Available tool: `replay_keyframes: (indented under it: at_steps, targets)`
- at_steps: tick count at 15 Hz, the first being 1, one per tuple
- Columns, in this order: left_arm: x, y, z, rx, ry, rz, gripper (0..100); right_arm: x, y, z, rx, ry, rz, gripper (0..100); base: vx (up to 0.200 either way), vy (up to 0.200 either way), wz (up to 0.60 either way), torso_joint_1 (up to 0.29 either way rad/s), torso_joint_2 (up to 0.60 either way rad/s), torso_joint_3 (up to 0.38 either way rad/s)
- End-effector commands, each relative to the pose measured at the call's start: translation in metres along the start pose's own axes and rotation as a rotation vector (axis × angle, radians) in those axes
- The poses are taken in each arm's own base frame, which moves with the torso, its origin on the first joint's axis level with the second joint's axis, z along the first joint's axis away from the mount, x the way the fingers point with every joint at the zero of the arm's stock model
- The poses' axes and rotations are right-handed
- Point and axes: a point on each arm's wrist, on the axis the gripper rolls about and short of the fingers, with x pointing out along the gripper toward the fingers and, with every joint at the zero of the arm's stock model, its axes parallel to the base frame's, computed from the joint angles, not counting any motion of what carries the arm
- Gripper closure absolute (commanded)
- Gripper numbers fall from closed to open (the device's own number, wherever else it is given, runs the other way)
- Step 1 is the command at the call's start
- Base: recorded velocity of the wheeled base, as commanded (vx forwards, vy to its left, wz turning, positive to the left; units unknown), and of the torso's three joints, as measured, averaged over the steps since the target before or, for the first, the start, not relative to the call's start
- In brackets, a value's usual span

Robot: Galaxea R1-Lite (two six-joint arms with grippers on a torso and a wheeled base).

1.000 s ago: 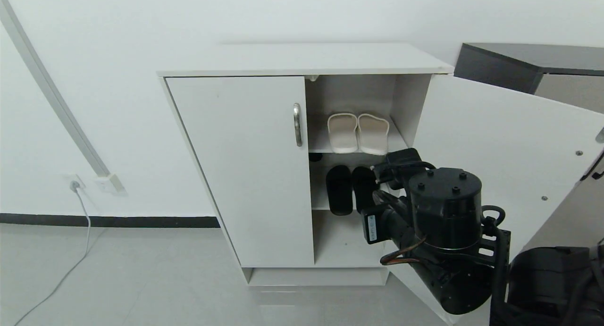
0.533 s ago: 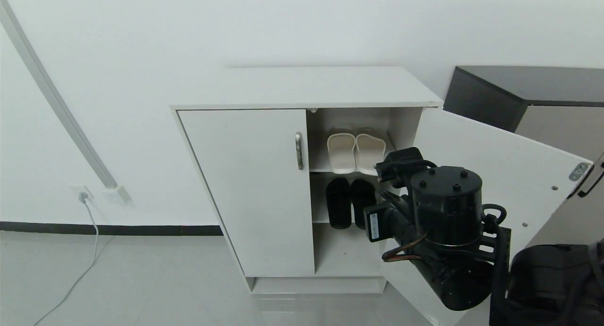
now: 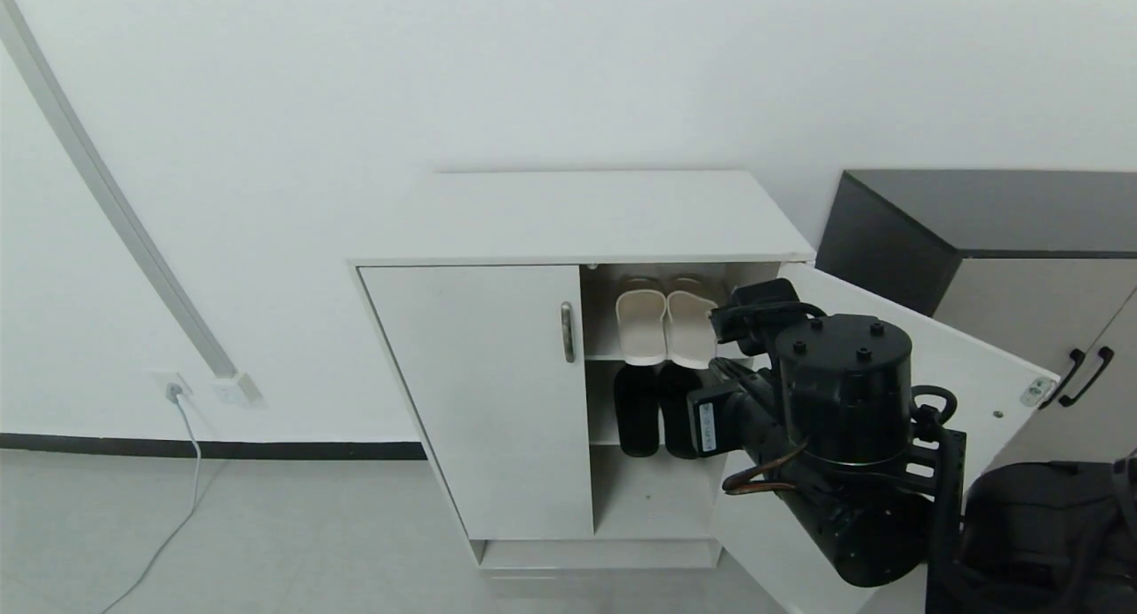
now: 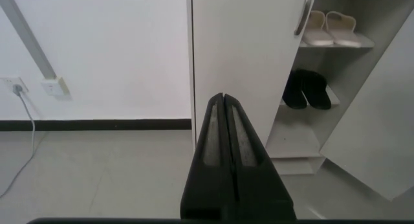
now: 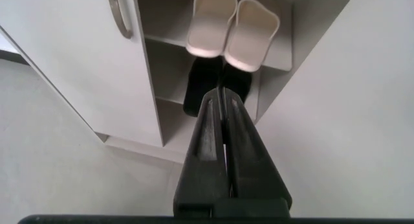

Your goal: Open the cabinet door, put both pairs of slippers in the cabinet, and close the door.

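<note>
**White cabinet recedes in the head view; only the door closure remains**

White-walled surroundings, the floor and the white two-door cabinet (image 3: 604, 214) have all shifted together across the last second. The cabinet now sits lower and smaller in the head view. This is camera motion, consistent with the robot backing away, not motion of the furniture. The right arm keeps nearly the same place in the picture.

Layout, left to right:

1. A grey diagonal wall trunking (image 3: 107, 196) runs down to a white wall socket (image 3: 173, 387). A grey cable (image 3: 191, 472) trails from it onto the floor, well apart from the cabinet.
2. The closed left door (image 3: 480, 392) carries a metal bar handle (image 3: 567, 331).
3. The cream slippers (image 3: 664, 327) lie side by side on the upper shelf. The black slippers (image 3: 657, 410) lie on the shelf below. Both pairs are inside.
4. The open right door (image 3: 977, 365) swings out toward the robot, with the right arm in front of it.
5. A dark grey cabinet (image 3: 977, 214) stands just beside, behind the open door.

The left tool (image 4: 224, 104) is clenched and empty, low and pointing at the closed left door. The right tool (image 5: 224, 98) is clenched and empty, facing the open compartment.

Judgement: loading is complete. The right arm lies within the door's swing and should be cleared or used to push.
</note>
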Motion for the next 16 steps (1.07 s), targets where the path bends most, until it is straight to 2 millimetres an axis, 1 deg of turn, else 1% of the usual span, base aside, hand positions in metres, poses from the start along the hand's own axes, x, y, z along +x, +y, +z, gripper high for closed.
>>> replay_keyframes:
  at_steps: [1,6,11,13,16]
  targets:
    - [0.0000,0.0000,0.0000,0.000,0.000,0.001,100,-0.0006,-0.0004,0.0008,0.003,-0.003,0.001,100,0.000,0.000,0.00,0.207,-0.52,-0.310]
    - [0.0000,0.0000,0.0000,0.000,0.000,0.001,100,-0.0010,-0.0008,0.0002,0.001,0.000,0.001,100,0.000,0.000,0.00,0.227,-0.55,-0.313]
    - [0.0000,0.0000,0.0000,0.000,0.000,0.000,100,-0.0013,-0.0016,0.0012,0.002,-0.004,-0.001,100,0.000,0.000,0.00,0.267,-0.59,-0.331]
    - [0.0000,0.0000,0.0000,0.000,0.000,0.000,100,-0.0027,-0.0022,0.0010,-0.001,-0.004,0.002,100,0.000,0.000,0.00,0.100,-0.26,-0.117]
    - [0.0000,0.0000,0.0000,0.000,0.000,0.000,100,-0.0034,-0.0028,0.0013,-0.002,-0.006,0.003,100,0.000,0.000,0.00,0.011,-0.02,-0.012]
